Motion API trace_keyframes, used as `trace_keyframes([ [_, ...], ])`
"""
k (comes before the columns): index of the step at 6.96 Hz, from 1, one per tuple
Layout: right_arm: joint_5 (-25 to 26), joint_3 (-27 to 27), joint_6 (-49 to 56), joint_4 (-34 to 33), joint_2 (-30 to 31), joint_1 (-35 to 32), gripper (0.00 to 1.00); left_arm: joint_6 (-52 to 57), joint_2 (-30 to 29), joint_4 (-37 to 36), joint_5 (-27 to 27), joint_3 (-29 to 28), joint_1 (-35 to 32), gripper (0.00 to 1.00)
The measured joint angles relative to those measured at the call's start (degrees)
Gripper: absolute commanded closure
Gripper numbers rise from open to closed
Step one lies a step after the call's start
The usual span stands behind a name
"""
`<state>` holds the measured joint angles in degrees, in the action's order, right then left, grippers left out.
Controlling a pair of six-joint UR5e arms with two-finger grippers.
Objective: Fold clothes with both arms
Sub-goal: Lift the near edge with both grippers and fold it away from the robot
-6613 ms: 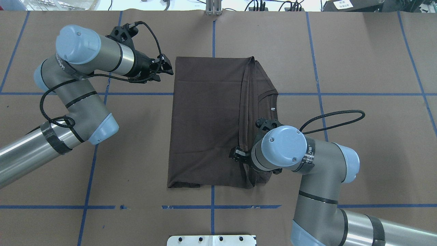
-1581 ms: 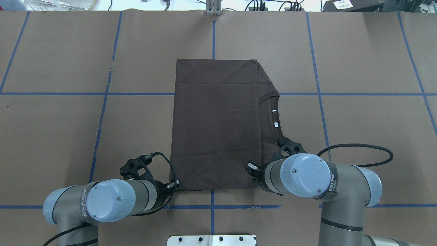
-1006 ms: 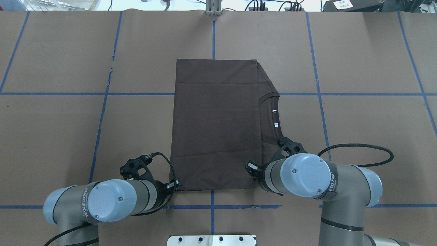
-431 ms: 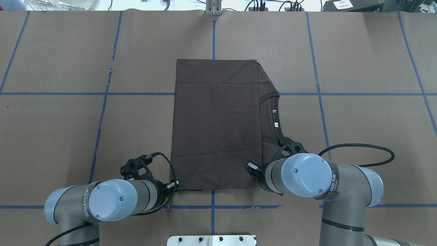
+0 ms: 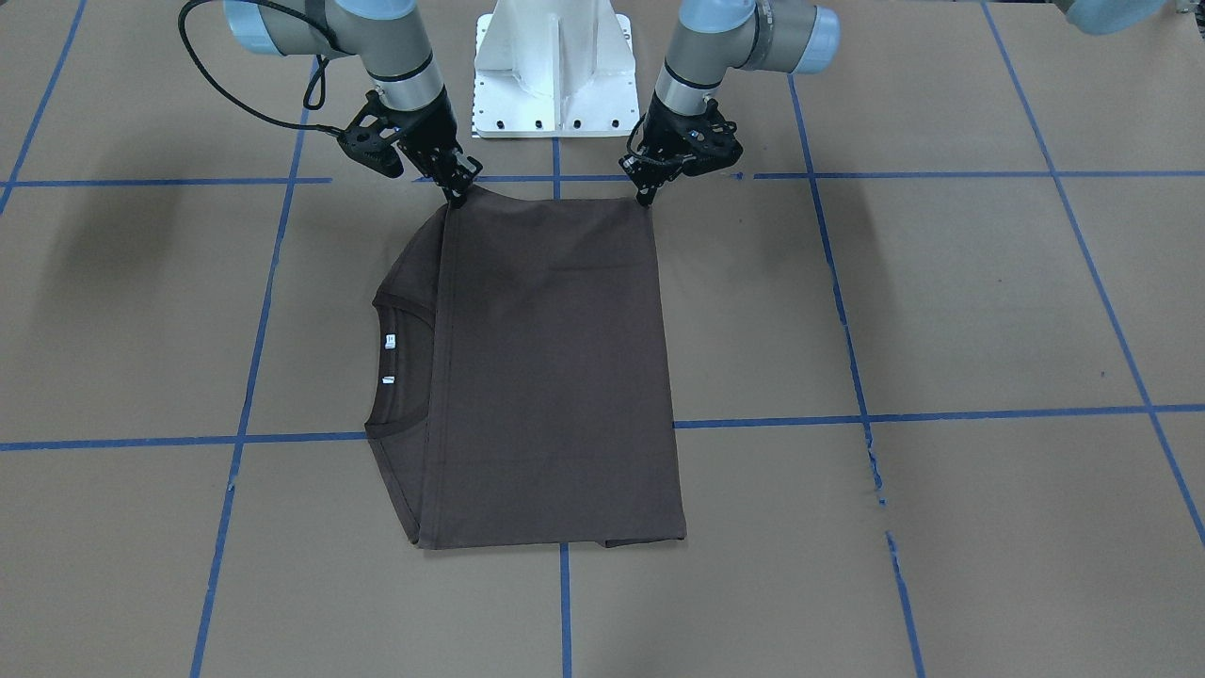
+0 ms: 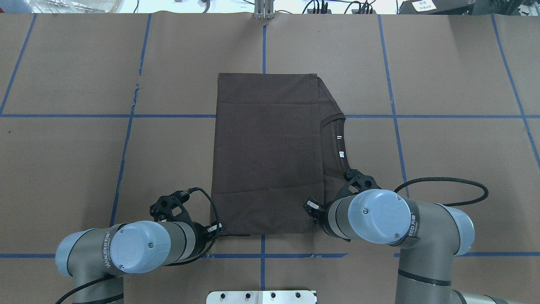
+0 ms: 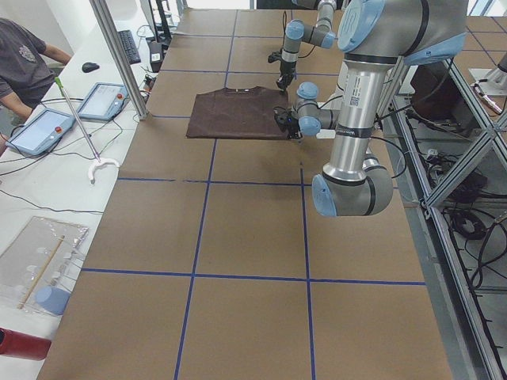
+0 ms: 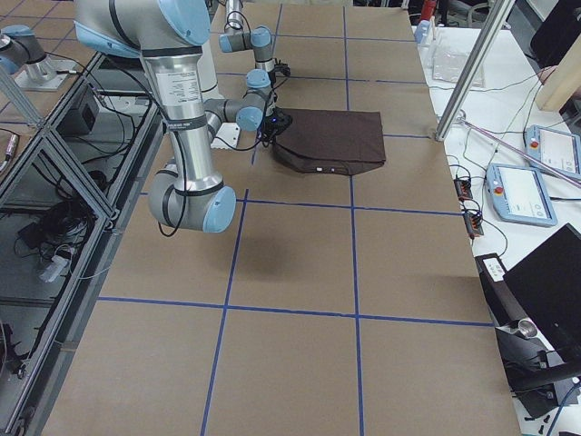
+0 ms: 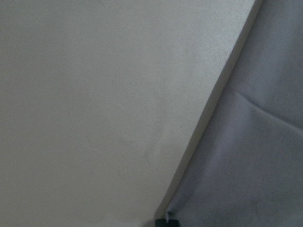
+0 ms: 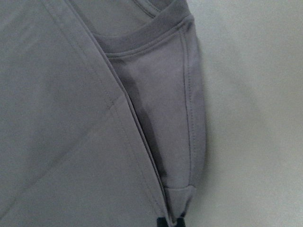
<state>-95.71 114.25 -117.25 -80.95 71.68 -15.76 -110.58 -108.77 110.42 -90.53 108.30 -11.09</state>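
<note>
The dark brown T-shirt [image 5: 551,367] lies flat on the table, folded into a long rectangle [image 6: 265,152]. Its ribbed collar [image 6: 333,122] and two small white neck labels [image 5: 390,341] show along the robot's right side. My left gripper [image 5: 648,198] is pinched shut on the near left corner of the shirt; in the overhead view its tips [image 6: 218,230] sit at that corner. My right gripper [image 5: 458,196] is shut on the near right corner, its tips hidden under the wrist from overhead. Both wrist views show cloth [image 9: 246,156] [image 10: 57,118] right at the fingertips.
The white pedestal base [image 5: 555,66] stands just behind the near shirt edge. Blue tape lines [image 6: 392,116] cross the brown table cover. In the exterior left view a person [image 7: 24,55] sits at a side bench with tablets [image 7: 38,131].
Since 6.6 s ago the left gripper moved from the far left corner to the near left corner, the right gripper to the near right corner. The fold lies flatter. Over the last 1.6 s hardly anything moved.
</note>
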Motion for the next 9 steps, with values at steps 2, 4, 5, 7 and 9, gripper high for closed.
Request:
trace_keyframes([
  [2, 0.00, 0.40, 0.00, 0.00, 0.17, -0.03, 1.00, -0.16, 0.09, -0.02, 0.00, 1.36, -0.29, 1.00],
  [4, -0.06, 4.31, 0.00, 0.00, 2.43, 0.01, 1.00, -1.38, 2.14, -1.53, 0.23, 9.34, -0.14, 1.00],
  [5, -0.10, 7.03, 0.00, 0.00, 3.90, 0.37, 1.00, -3.40, 3.28, -3.60, 0.81, 13.58, 1.28, 1.00],
  [7, -0.22, 11.75, 0.00, -0.08, 5.76, 1.86, 1.00, -8.39, 4.14, -6.88, 4.03, 19.28, 6.50, 1.00],
  [9, -0.59, 13.83, 0.55, -0.18, 5.75, 0.21, 1.00, -8.14, 2.85, -10.09, 4.74, 22.05, 6.47, 1.00],
])
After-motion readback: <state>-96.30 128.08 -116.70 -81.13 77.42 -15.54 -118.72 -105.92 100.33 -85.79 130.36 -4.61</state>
